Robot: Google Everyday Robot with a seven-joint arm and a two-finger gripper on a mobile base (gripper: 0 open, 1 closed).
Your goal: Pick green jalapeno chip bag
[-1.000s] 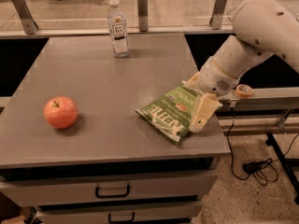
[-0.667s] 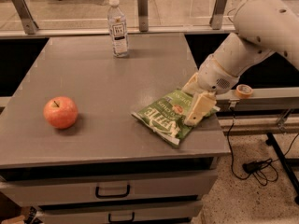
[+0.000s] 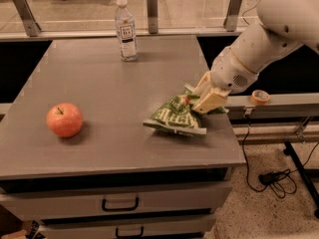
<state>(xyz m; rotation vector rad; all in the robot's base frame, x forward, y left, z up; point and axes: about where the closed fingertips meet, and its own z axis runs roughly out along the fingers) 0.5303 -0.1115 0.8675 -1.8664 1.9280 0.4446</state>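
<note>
Hand Grabs the Chip Bag

The hand (image 3: 200,97) is at the right side of the gray surface (image 3: 99,78); its fingers are squeezed tight on the top right end of the green jalapeno chip bag (image 3: 172,117); the bag is scrunched up near the surface's right edge; a red apple (image 3: 65,119) sits far off on the left; a water bottle (image 3: 126,30) stands at the back.

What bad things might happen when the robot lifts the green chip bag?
The gripper pinches only the crumpled upper end of the green jalapeno chip bag, so the crinkly bag might slide out. The bag lies near the right edge of the table; if it drops, it might fall to the floor. Squeezing hard may crush the chips.
</note>
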